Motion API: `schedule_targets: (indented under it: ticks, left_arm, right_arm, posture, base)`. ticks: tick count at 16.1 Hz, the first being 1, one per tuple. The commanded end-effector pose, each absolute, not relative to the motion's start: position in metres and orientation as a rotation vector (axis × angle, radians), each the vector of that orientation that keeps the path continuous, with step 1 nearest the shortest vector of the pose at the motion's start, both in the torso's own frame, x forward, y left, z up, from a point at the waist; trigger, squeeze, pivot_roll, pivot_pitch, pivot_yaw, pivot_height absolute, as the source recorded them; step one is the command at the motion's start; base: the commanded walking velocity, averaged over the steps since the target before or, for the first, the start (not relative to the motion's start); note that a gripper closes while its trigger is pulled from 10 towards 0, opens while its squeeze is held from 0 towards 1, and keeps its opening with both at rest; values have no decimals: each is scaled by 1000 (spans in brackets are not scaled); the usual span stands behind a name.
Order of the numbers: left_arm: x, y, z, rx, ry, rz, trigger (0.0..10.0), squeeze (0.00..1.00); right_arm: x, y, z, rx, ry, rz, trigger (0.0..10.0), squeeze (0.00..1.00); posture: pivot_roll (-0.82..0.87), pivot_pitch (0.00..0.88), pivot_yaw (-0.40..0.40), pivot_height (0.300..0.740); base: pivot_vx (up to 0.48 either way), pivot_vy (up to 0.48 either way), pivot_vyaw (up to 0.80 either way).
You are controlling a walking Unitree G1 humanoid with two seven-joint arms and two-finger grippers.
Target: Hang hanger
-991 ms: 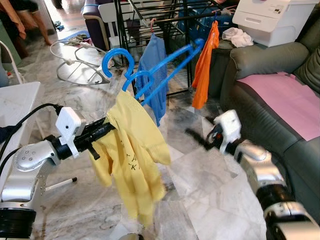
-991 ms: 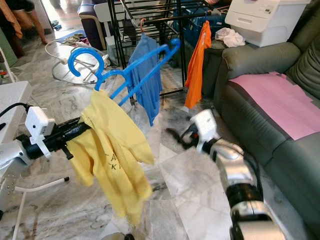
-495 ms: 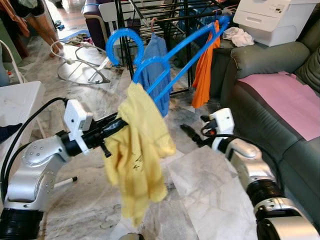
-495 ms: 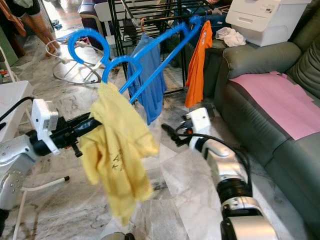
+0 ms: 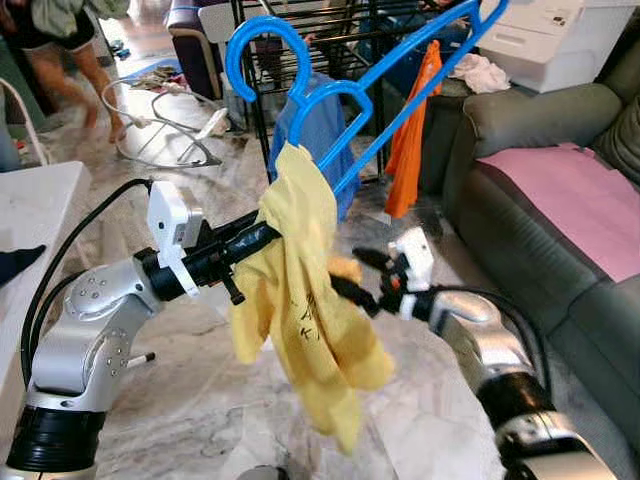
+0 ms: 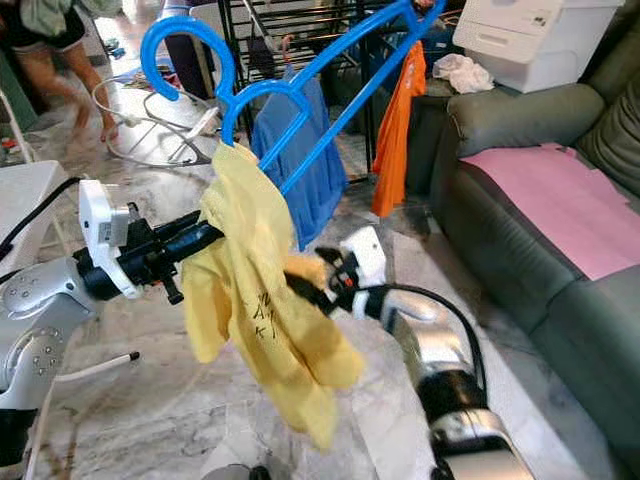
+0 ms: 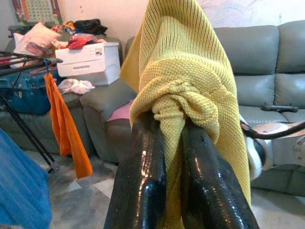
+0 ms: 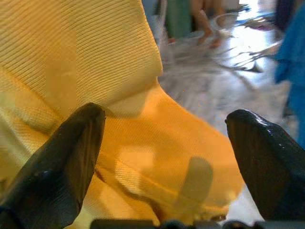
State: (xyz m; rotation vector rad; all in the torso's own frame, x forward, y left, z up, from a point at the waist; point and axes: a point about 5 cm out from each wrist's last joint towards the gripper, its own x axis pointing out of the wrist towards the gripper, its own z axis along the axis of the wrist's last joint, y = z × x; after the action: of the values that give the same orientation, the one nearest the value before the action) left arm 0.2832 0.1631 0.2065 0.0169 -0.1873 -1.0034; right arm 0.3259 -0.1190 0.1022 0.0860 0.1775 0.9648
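A blue plastic hanger (image 5: 231, 62) carries a yellow knit garment (image 5: 300, 300) and is held high in front of a black drying rack (image 5: 262, 120). My left gripper (image 5: 262, 232) is shut on the garment's bunched fabric at the hanger; the left wrist view shows both fingers (image 7: 143, 171) pinching the yellow knit (image 7: 186, 71). My right gripper (image 5: 352, 275) is open at the garment's right side. In the right wrist view its fingers (image 8: 62, 162) stand wide apart with yellow cloth (image 8: 143, 143) between and behind them.
A blue shirt (image 5: 325, 130) and an orange garment (image 5: 410, 130) hang on the rack. A grey sofa (image 5: 540, 230) with a pink mat (image 5: 570, 190) is on the right, with a white box (image 5: 560, 40) behind it. A white table (image 5: 30, 210) stands at left. A person's legs (image 5: 85, 70) are at the far left.
My left arm has lifted the hanger and yellow garment higher and to the right. My right gripper has moved left, from beside the sofa to the garment.
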Motion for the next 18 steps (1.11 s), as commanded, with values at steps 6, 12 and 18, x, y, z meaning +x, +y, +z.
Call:
schedule_targets:
  ticks: [6, 12, 18]
  left_arm:
    - [273, 159, 223, 28, -198, -1096, 0, 0]
    - [272, 158, 226, 16, -201, -1096, 0, 0]
    - [272, 162, 229, 17, -207, -1084, 0, 0]
  right_arm:
    - [316, -119, 102, 48, 229, 1127, 10000, 0]
    - [304, -119, 88, 40, 283, 1171, 0, 0]
    - [303, -130, 79, -5, 313, 1141, 0, 0]
  posture:
    - [-7, 25, 33, 740]
    - [0, 22, 28, 740]
    - [2, 19, 22, 740]
  base:
    - [0, 0, 0]
    - [0, 0, 0]
    - [0, 0, 0]
